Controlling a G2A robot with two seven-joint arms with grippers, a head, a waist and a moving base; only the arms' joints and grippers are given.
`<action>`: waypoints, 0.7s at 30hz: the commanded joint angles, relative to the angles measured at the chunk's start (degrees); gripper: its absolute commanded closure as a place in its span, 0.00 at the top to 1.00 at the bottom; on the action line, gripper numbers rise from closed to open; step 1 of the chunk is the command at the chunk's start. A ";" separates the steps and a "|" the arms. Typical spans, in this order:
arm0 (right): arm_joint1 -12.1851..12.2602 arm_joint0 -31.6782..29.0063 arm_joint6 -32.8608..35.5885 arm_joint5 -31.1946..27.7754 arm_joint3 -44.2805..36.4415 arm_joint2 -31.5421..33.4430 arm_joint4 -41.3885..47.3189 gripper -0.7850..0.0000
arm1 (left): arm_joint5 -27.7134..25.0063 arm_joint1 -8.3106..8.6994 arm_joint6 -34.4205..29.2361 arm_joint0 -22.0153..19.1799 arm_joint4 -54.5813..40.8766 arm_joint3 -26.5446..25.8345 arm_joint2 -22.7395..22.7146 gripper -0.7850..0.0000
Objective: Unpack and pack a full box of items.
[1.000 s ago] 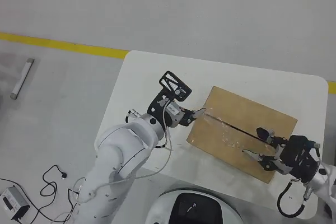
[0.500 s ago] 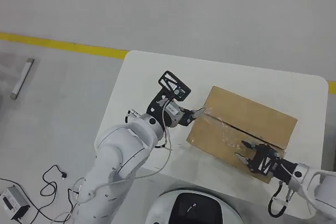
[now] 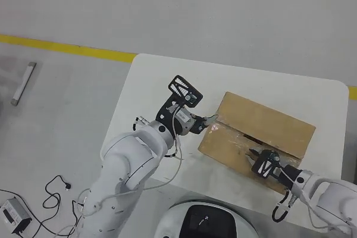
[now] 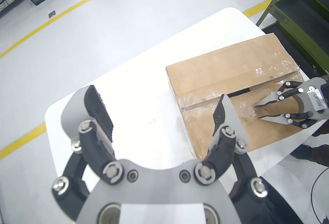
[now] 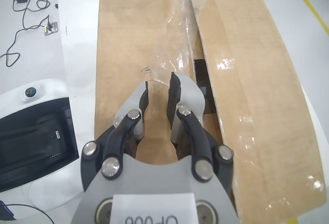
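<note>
As I look from the top, the box [image 3: 273, 122] lies toward 3 o'clock on the table [image 3: 160, 77], left gripper [image 3: 211, 119] at its 9 o'clock end, right gripper [image 3: 254, 160] near its middle. Left wrist: that gripper's jaws stand wide apart. Right wrist: jaws slightly parted above the near flap [image 5: 123, 42], beside loose tape [image 5: 177, 37].

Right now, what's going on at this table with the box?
A two-armed robot is working on a taped cardboard box on a white table. The right gripper sits low over the flap nearer the robot, fingers slightly apart at the loose clear tape along the seam. The left gripper, wide open, is at the box's end, one finger by the seam. The flaps show a narrow dark gap; the box is not yet opened.
</note>
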 commanded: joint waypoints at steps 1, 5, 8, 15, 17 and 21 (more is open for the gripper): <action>-0.04 0.07 -0.25 1.34 -0.54 0.18 0.23 0.00 | 0.00 0.00 0.00 0.00 0.00 0.00 0.00 1.00; -0.07 -0.28 -1.04 3.10 -2.22 1.40 1.29 0.00 | 0.00 0.00 0.00 0.00 0.00 0.00 0.00 1.00; -0.02 -0.81 -1.41 3.40 -3.63 2.76 1.65 0.00 | 0.00 0.00 0.00 0.00 0.00 0.00 0.00 1.00; 0.08 -1.85 -3.10 3.65 -6.65 6.33 1.20 0.00 | 0.00 0.00 0.00 0.00 0.00 0.00 0.00 1.00; 0.10 -2.01 -3.58 3.76 -6.69 6.70 0.28 0.00 | 0.00 0.00 0.00 0.00 0.00 0.00 0.00 1.00; 0.13 -1.70 -4.27 4.02 -5.83 6.35 -1.17 0.00 | 0.00 0.00 0.00 0.00 0.00 0.00 0.00 1.00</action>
